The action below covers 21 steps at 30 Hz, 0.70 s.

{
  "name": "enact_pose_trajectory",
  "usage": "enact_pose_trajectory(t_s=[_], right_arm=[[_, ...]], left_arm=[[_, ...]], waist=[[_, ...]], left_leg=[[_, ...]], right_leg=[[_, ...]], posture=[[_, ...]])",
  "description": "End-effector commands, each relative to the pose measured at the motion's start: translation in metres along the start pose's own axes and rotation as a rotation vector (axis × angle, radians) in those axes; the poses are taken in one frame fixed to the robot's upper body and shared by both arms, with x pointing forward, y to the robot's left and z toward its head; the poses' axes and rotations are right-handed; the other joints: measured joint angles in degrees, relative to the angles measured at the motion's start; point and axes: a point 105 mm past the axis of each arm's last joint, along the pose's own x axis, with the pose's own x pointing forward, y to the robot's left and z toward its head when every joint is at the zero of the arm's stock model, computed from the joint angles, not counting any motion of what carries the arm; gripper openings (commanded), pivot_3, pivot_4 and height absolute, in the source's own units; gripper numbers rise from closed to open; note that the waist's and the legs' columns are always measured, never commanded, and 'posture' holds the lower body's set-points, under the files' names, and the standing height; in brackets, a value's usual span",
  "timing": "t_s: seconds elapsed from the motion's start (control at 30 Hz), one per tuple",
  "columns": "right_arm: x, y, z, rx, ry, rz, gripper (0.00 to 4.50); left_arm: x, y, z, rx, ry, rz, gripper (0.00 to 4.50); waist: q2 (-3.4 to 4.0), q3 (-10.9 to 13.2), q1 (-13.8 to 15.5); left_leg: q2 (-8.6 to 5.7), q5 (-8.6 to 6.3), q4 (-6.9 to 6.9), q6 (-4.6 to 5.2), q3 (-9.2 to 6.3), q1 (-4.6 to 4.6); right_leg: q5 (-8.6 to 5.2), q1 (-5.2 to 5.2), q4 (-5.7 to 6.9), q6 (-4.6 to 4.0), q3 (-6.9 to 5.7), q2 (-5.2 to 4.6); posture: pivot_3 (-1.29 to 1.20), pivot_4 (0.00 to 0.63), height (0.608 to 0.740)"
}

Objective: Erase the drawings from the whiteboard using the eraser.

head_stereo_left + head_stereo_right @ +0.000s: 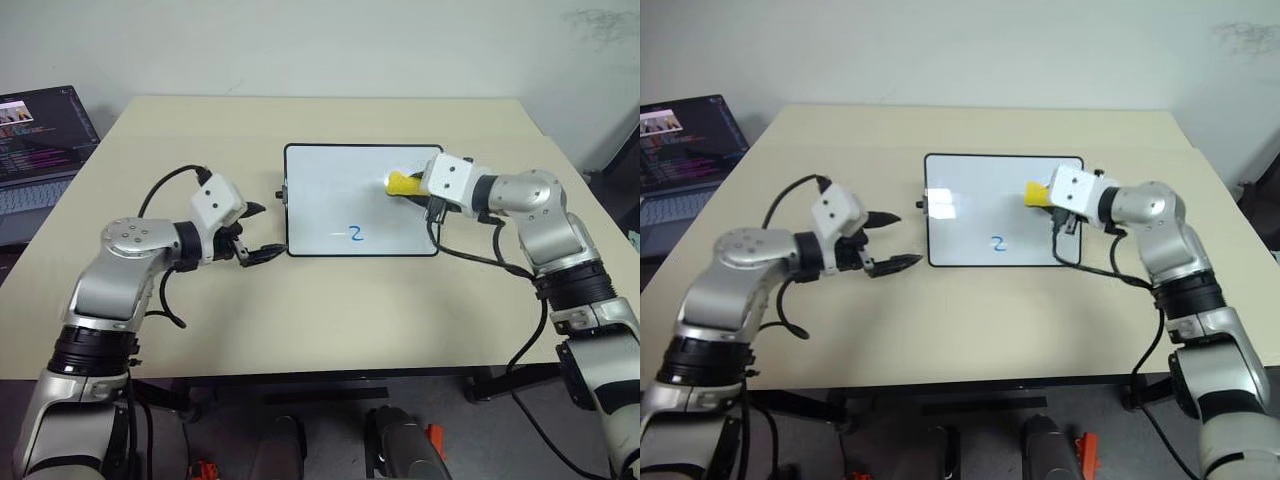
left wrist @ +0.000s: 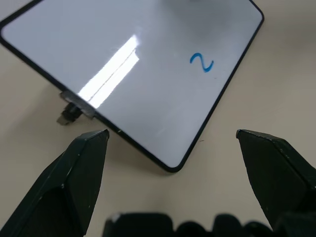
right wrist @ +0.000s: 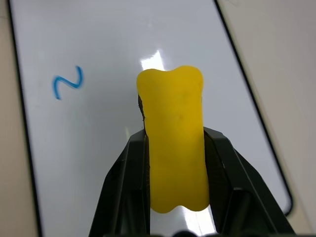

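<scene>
Right gripper (image 3: 175, 163): fingers pinched on the eraser (image 3: 174, 143), a yellow block clamped at its narrow waist and projecting beyond the fingertips, held over the right half of the whiteboard (image 1: 330, 190). Whether the eraser touches the board surface cannot be told. Drawings (image 1: 356, 233): one blue "2", on the board's near part, below and toward the left-arm side of the right gripper, clear of the eraser. Whiteboard: white, thin black frame, flat on the beige table (image 1: 300, 310), a small knob (image 1: 281, 195) on the edge facing the left gripper. Left gripper (image 1: 883, 241): fingers spread wide with nothing between them, poised just off the board's left edge near its near corner, apart from the frame. Laptop (image 1: 35, 140): open on a separate surface well beyond the left gripper's outer side.
</scene>
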Motion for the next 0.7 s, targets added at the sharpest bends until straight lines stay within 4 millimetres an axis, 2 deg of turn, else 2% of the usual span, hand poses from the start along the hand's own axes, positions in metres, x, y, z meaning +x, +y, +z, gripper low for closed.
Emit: enact_pose_trajectory(t_s=[0.03,0.17,0.27,0.57,0.7], right_arm=[[-0.001,0.003,0.014,-0.011,-0.045,-0.002,1.10],[0.005,0.023,0.017,-0.020,-0.052,0.052,1.10],[0.010,0.031,0.020,-0.021,-0.060,0.067,1.10],[0.024,0.041,0.018,-0.033,-0.004,0.055,1.10],[0.033,0.034,0.012,-0.053,0.052,0.024,1.10]], left_arm=[[-0.002,-0.004,0.007,0.037,-0.007,-0.002,4.50],[-0.002,-0.008,0.001,0.044,0.017,-0.015,4.50],[0.000,-0.010,0.002,0.040,0.013,-0.017,4.50],[0.002,-0.013,-0.008,0.056,0.063,-0.039,4.50],[0.004,-0.014,-0.008,0.058,0.060,-0.041,4.50]], waist=[[0.00,0.0,0.0],[0.00,0.0,0.1],[0.00,0.0,0.1],[0.00,0.0,0.1],[-0.01,0.0,0.1]], left_leg=[[0.00,0.00,0.00,0.00,-0.01,0.00],[-0.01,0.00,0.04,0.00,-0.03,0.00],[-0.01,0.00,0.06,0.00,-0.04,0.00],[-0.01,0.00,0.06,0.00,-0.05,0.01],[-0.01,0.00,0.06,0.00,-0.05,0.01]], right_leg=[[0.00,0.00,0.01,0.00,0.00,0.00],[0.00,0.02,0.00,0.00,-0.01,0.00],[0.00,0.03,0.00,0.00,-0.01,0.00],[0.01,0.04,0.00,0.00,-0.02,0.00],[0.01,0.04,0.00,-0.01,-0.04,0.00]], posture=[[0.00,0.150,0.740],[0.00,0.150,0.740],[0.00,0.150,0.740],[0.00,0.150,0.740],[0.00,0.150,0.740]])
